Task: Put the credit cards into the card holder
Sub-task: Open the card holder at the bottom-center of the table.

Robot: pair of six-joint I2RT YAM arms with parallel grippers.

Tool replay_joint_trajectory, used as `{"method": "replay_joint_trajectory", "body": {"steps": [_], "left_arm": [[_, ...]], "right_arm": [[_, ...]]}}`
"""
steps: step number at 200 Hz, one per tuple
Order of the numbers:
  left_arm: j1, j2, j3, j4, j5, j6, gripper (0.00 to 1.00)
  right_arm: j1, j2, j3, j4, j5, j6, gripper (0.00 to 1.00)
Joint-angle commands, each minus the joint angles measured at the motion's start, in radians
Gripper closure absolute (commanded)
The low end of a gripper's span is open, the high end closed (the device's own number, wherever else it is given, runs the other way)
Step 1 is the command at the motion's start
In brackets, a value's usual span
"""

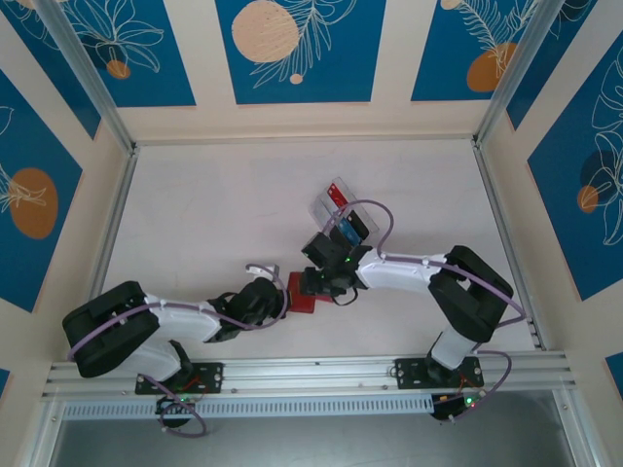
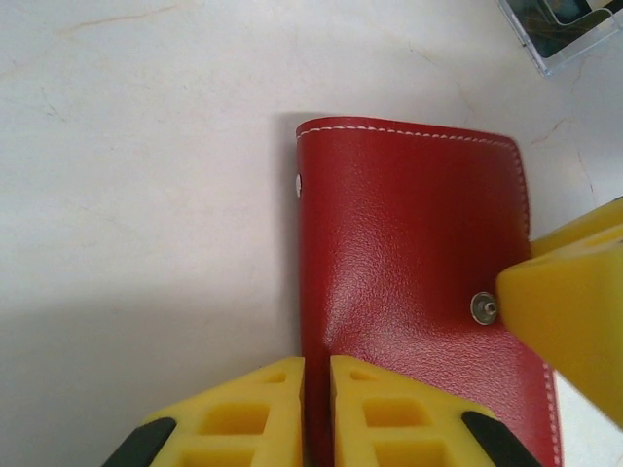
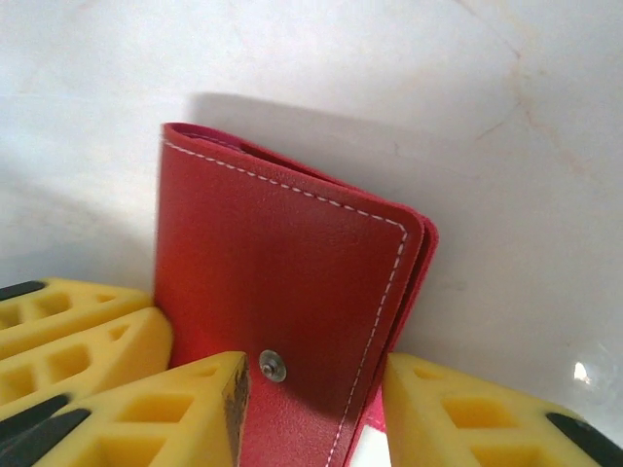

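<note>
The dark red card holder (image 1: 301, 296) lies on the table between both grippers, and its stitched cover (image 2: 409, 233) carries a metal snap. My left gripper (image 2: 316, 409) is shut on the holder's near edge, which is pinched in the thin gap between its yellow fingers. The jaws of my right gripper (image 3: 311, 409) stand apart around the cover's snap edge (image 3: 282, 272). One finger (image 2: 574, 311) rests beside the snap and the other sits just past the stitched edge. The credit cards (image 1: 343, 212), among them a red and a teal-blue one, stand in a clear tray behind the grippers.
The clear plastic tray (image 2: 565, 34) stands close beyond the card holder, toward the back right. My left gripper's fingers (image 3: 68, 341) crowd the holder's left side. Aluminium rails and patterned walls border the white table (image 1: 195, 214).
</note>
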Motion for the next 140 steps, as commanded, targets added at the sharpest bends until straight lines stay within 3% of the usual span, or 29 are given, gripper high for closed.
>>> {"method": "replay_joint_trajectory", "body": {"steps": [1,29,57,86,123,140], "left_arm": [[-0.034,0.069,0.007,-0.054,0.097,-0.008,0.88],[-0.047,0.068,0.032,-0.054,0.102,-0.008,0.88],[-0.055,0.073,0.049,-0.059,0.103,-0.005,0.88],[-0.057,0.09,0.048,-0.023,0.122,-0.011,0.88],[-0.059,0.059,0.048,0.003,0.145,-0.026,0.86],[-0.059,-0.019,0.042,-0.065,0.121,-0.023,0.8]], "right_arm": [[0.014,-0.057,-0.002,0.011,-0.051,-0.005,0.59],[0.004,-0.072,-0.019,0.053,-0.107,-0.004,0.6],[0.01,-0.064,0.005,-0.01,-0.059,-0.008,0.6],[-0.003,-0.051,-0.022,0.064,-0.14,-0.012,0.61],[-0.001,-0.058,-0.009,0.003,-0.067,0.0,0.81],[-0.006,-0.071,0.007,-0.06,-0.024,-0.002,0.91]]}}
